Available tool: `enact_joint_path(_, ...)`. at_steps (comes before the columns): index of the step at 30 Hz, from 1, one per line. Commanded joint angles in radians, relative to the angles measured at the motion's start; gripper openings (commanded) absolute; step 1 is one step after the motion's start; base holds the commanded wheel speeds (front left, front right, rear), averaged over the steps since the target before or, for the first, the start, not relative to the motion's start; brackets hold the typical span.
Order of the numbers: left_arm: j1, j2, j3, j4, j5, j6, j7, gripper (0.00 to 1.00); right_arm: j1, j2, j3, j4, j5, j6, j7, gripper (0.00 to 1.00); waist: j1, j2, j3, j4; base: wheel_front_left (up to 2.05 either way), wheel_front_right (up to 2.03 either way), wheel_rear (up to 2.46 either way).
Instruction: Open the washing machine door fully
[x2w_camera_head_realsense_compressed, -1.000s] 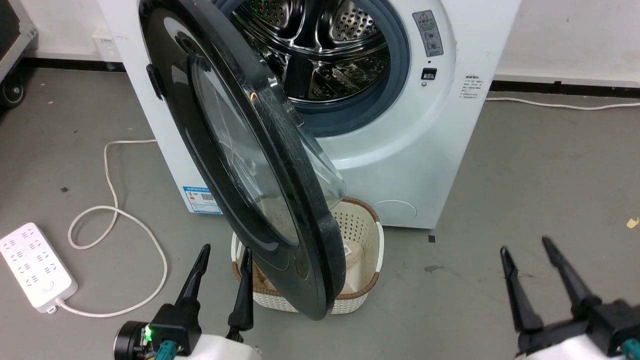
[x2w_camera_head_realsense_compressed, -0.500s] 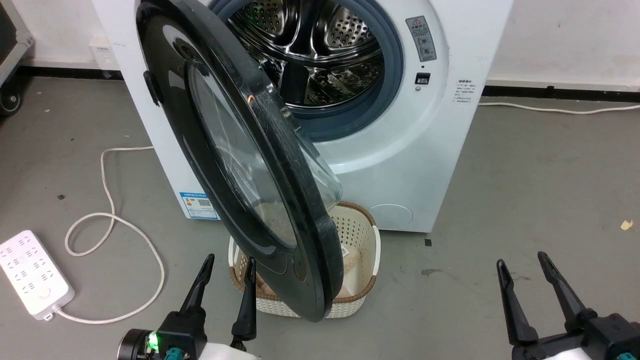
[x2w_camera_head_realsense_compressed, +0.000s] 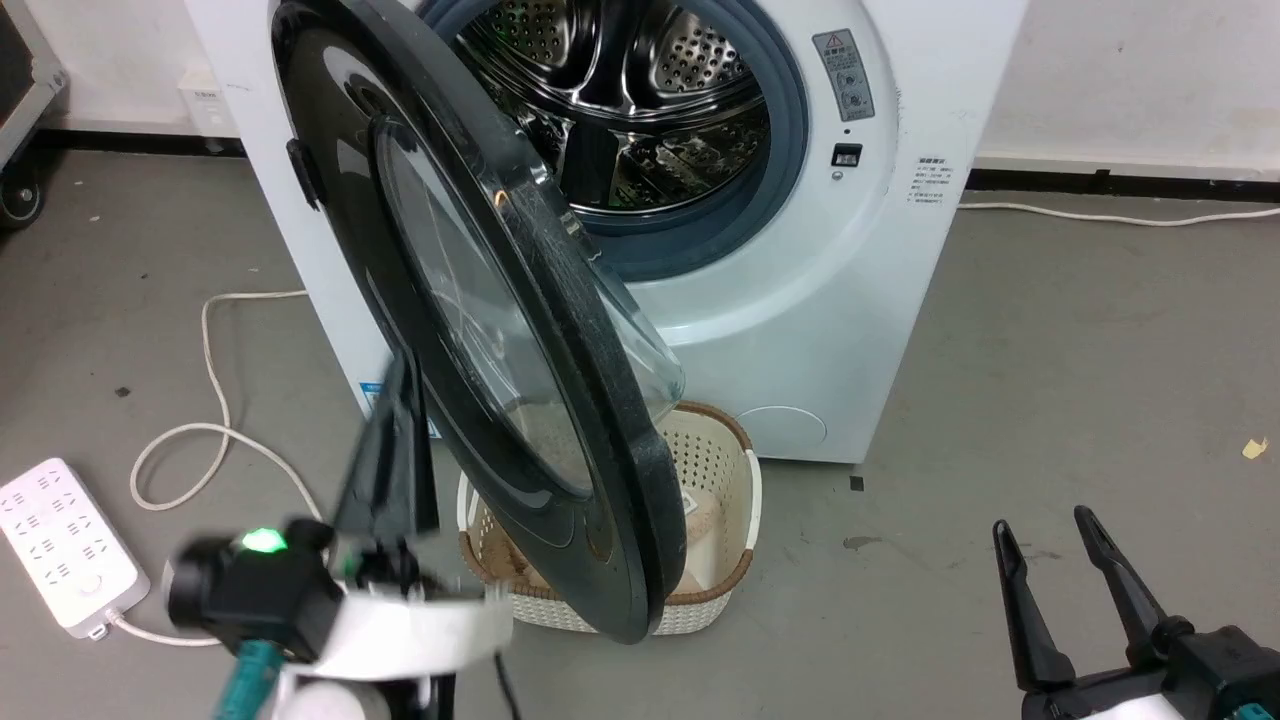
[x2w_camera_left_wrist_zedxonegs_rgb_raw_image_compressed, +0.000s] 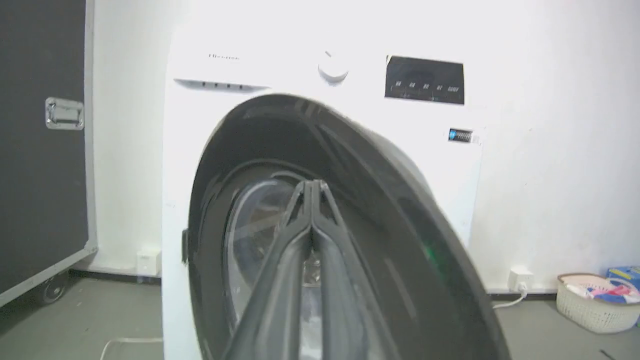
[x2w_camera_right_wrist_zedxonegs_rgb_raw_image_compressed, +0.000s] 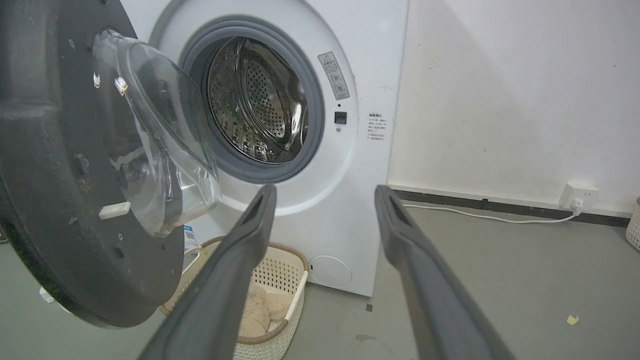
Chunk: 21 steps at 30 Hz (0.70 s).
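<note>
**Figure.** The washing machine door (x2w_camera_head_realsense_compressed: 480, 330) stands about half open. It is hinged at the left of the white machine (x2w_camera_head_realsense_compressed: 800, 330), and its free edge hangs over a laundry basket (x2w_camera_head_realsense_compressed: 725, 455) on the floor (x2w_camera_head_realsense_compressed: 1050, 350). The left claw (x2w_camera_head_realsense_compressed: 405, 385), its fingers pressed together on nothing, points at the door's glossy outer face; we cannot tell whether it touches. The right claw (x2w_camera_head_realsense_compressed: 1042, 520) sits low at the right, spread wide and empty, well apart from the door. We judge the door to be a stiff, fairly heavy panel that turns only about its hinge. Its polished face would be slippery, and the bulging glass bowl (x2w_camera_right_wrist_zedxonegs_rgb_raw_image_compressed: 160, 150) is best spared. The thick matt rim (x2w_camera_head_realsense_compressed: 650, 520) at the free edge, farthest from the hinge, offers the surest hold.
</note>
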Motion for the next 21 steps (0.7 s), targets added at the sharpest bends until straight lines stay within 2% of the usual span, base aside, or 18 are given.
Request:
enact_joint_path(1, -0.036, 0.000, -0.006, -0.035, -0.008, 0.010, -0.005, 0.00, -0.011, 0.005, -0.002, 0.005, 0.002, -0.001, -0.004, 1.00, 0.0000, 0.0000, -0.001, 0.000, 0.00, 0.00, 0.00)
enact_joint_path(5, -0.134, 0.000, -0.068, -0.113, -0.014, 0.026, -0.005, 0.00, -0.011, 0.005, -0.007, 0.010, 0.008, -0.001, -0.004, 1.00, 0.0000, 0.0000, -0.004, 0.000, 0.00, 0.00, 0.00)
enact_joint_path(11, -0.263, 0.000, -0.237, -0.122, -0.026, 0.044, 0.068, 0.00, -0.010, 0.005, 0.003, 0.018, 0.017, -0.001, -0.004, 1.00, 0.0000, 0.0000, -0.005, -0.009, 0.00, 0.00, 0.00)
enact_joint_path(17, -0.314, 0.000, -0.417, -0.044, -0.053, 0.067, 0.140, 0.00, -0.013, 0.005, 0.008, 0.024, 0.026, -0.001, -0.005, 1.00, 0.0000, 0.0000, 0.008, -0.020, 0.00, 0.00, 0.00)
enact_joint_path(21, -0.313, 0.000, -0.480, 0.019, -0.079, 0.087, 0.153, 0.00, -0.016, 0.005, 0.009, 0.025, 0.030, -0.001, -0.005, 1.00, 0.0000, 0.0000, 0.018, -0.023, 0.00, 0.00, 0.00)
